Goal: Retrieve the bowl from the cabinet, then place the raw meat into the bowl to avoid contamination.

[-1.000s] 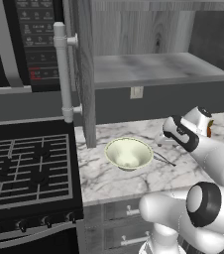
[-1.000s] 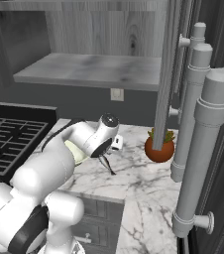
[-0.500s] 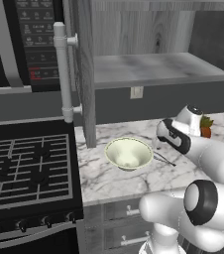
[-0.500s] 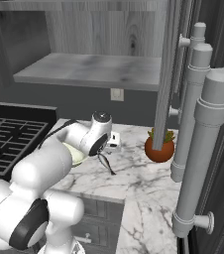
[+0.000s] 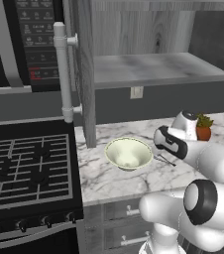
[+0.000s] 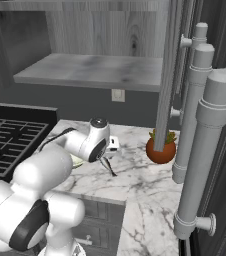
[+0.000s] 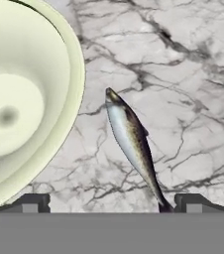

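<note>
Marble surface [image 5: 114,181] beside the stove carries everything that matters. On it the meat [image 7: 132,140], a thin silver sliver, lies flat just beside the bowl [image 5: 128,154], near but not touching its rim. The bowl stands upright and empty below the open cabinet [image 5: 148,69], so the fetching looks done and the sliver remains to be moved. The gripper [image 7: 109,202] hangs low over the meat with fingers spread wide, gripping nothing, apparently lining up a pinch. A plant pot [image 6: 160,150] stands well clear.
</note>
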{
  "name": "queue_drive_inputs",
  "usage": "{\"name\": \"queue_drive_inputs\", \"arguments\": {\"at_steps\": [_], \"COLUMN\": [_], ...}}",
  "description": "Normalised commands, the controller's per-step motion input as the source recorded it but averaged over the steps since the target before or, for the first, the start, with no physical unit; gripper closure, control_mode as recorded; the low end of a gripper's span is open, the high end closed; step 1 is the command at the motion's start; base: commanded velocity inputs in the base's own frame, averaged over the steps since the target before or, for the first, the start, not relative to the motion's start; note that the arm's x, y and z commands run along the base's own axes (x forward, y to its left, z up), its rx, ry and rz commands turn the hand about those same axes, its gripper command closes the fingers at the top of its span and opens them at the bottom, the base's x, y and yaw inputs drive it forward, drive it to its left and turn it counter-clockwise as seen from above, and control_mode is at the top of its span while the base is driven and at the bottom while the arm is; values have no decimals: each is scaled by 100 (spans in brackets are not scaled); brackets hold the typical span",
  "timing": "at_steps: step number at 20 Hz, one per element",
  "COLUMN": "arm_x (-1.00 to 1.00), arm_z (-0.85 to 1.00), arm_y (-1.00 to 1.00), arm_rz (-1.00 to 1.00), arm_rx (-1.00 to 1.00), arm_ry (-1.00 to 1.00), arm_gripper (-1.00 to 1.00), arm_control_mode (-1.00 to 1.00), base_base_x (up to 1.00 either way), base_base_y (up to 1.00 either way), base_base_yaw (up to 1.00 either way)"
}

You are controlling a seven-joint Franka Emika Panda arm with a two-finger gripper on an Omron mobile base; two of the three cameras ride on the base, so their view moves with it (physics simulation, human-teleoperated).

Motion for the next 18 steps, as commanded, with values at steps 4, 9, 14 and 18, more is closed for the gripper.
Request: {"name": "queue_drive_inputs", "arguments": {"at_steps": [4,9,14,18], "arm_x": [0,5,13,18], "arm_z": [-12,-13,-11,-12], "arm_y": [0,-4,-10,-6], "arm_rz": [10,12,12,12], "arm_rx": [-3,-2,-1,-2], "arm_ry": [0,0,1,1], "arm_gripper": [-100,-100,-100,-100], "arm_control_mode": [-100,-100,-100,-100], "base_base_x": [0,0,0,0], "base_base_y": [0,0,0,0], "base_base_yaw": [0,0,0,0]}}
